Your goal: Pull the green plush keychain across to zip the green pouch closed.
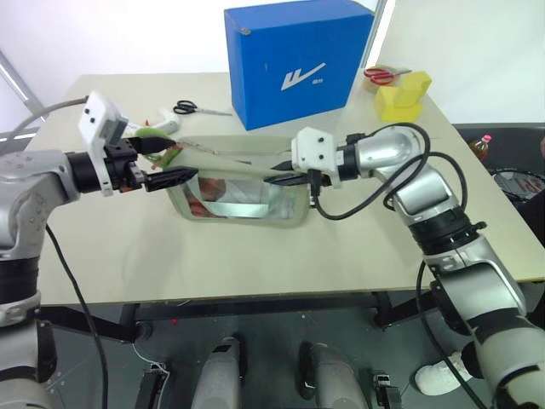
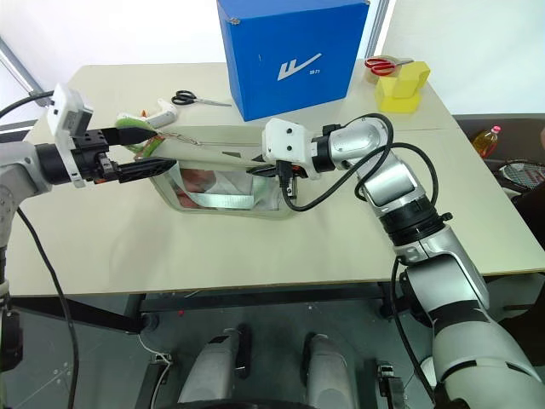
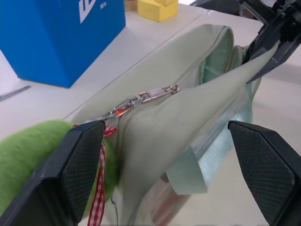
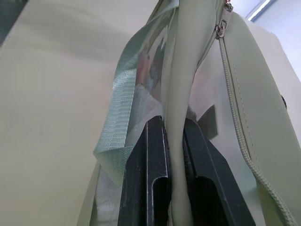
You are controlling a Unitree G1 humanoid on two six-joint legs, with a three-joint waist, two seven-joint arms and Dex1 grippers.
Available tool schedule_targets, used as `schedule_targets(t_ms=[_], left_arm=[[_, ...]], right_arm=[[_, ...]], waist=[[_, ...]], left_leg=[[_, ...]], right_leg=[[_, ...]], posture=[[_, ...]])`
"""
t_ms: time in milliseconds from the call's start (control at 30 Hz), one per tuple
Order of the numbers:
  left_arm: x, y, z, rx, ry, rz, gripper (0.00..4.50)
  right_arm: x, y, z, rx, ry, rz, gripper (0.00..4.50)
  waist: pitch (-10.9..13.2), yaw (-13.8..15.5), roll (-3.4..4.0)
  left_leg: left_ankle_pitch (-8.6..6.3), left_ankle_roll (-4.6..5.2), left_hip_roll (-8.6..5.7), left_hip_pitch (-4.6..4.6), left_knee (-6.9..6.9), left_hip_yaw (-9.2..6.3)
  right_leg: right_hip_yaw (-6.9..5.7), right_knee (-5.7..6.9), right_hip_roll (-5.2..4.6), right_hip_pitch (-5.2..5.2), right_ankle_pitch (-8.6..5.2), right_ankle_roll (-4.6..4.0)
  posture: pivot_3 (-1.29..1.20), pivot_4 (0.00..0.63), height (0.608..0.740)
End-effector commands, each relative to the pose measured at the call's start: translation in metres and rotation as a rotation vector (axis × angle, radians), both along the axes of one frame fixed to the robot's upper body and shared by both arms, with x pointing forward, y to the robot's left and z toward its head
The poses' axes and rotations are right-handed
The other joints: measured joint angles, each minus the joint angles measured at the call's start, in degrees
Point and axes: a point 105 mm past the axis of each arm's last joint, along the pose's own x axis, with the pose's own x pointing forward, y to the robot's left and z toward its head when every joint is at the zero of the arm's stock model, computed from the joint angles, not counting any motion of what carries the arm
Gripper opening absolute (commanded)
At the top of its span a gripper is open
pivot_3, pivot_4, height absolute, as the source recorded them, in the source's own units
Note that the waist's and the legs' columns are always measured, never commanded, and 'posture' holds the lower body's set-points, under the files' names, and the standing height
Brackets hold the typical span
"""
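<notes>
The green pouch [image 1: 243, 204] lies in the middle of the table, its clear window facing me and its zipper [image 3: 141, 96] partly open along the top. The green plush keychain [image 1: 152, 134] hangs at the pouch's left end, with a red checked ribbon [image 3: 98, 207] beside it. My left gripper [image 1: 168, 161] is open and straddles that left end; the keychain [image 3: 28, 155] sits just outside one finger [image 3: 77, 160]. Toward the pouch's right end, my right gripper [image 1: 282, 174] is shut on a fold of the pouch's fabric [image 4: 178, 141].
A blue box [image 1: 294, 60] stands behind the pouch. A yellow block [image 1: 403, 96] and red scissors [image 1: 383, 75] sit at the back right. Black scissors [image 1: 192, 107] and a white object [image 1: 167, 123] lie at the back left. A bottle [image 1: 479, 145] stands off the table's right edge.
</notes>
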Motion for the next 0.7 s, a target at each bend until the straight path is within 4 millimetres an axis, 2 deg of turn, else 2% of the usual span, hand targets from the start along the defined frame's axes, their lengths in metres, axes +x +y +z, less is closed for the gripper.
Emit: schedule_targets(t_ms=[33,200,300,433,567,633,700], left_arm=[[-0.003,0.000,0.015,0.007,-0.051,-0.015,4.50],[-0.003,0.002,0.015,0.014,-0.048,-0.012,4.50],[-0.002,0.003,0.015,0.021,-0.053,-0.005,4.50],[-0.002,0.009,0.018,0.021,-0.062,0.015,4.50],[-0.001,0.024,0.022,0.015,-0.071,0.072,4.50],[0.000,0.034,0.023,0.019,-0.073,0.104,4.50],[0.001,0.046,0.025,0.025,-0.076,0.137,4.50]], right_arm=[[-0.005,0.002,0.016,0.048,-0.066,0.027,0.03],[0.000,-0.001,0.014,0.056,-0.055,-0.018,0.03],[-0.006,-0.001,0.018,0.059,-0.049,-0.012,1.17],[-0.020,-0.006,0.044,0.105,-0.047,-0.018,3.10],[-0.026,-0.029,0.055,0.088,-0.044,-0.067,3.10],[-0.026,-0.039,0.052,0.082,-0.022,-0.105,3.10],[-0.027,-0.042,0.040,0.073,0.005,-0.122,3.10]], waist=[[0.00,0.05,0.00],[0.00,0.07,0.00],[0.00,0.13,0.00],[0.00,0.13,0.00],[0.00,0.21,-0.01],[-0.01,0.16,-0.01],[-0.03,0.16,-0.04]], left_leg=[[0.00,0.00,0.00,0.00,0.00,0.00],[0.00,0.00,0.00,0.00,0.01,0.02],[0.01,0.00,0.00,0.02,0.01,0.01],[0.01,0.00,0.00,0.00,0.01,0.01],[0.00,0.00,-0.01,0.02,0.02,0.01],[0.00,-0.01,0.00,0.03,0.02,0.02],[-0.01,-0.01,0.00,0.06,-0.01,0.03]], right_leg=[[0.00,0.00,0.00,0.00,0.00,0.00],[0.01,0.00,0.00,0.02,0.00,0.00],[0.01,0.04,0.00,0.02,0.00,0.00],[0.02,0.05,0.00,0.00,0.00,0.00],[0.02,0.01,-0.01,0.03,0.00,-0.01],[0.02,-0.01,-0.03,0.02,0.00,-0.01],[0.02,-0.02,-0.03,0.02,-0.01,-0.01]], posture=[[0.00,0.150,0.740],[0.00,0.150,0.740],[0.00,0.150,0.740],[0.00,0.150,0.740],[0.00,0.150,0.740],[0.00,0.150,0.740],[0.00,0.150,0.740]])
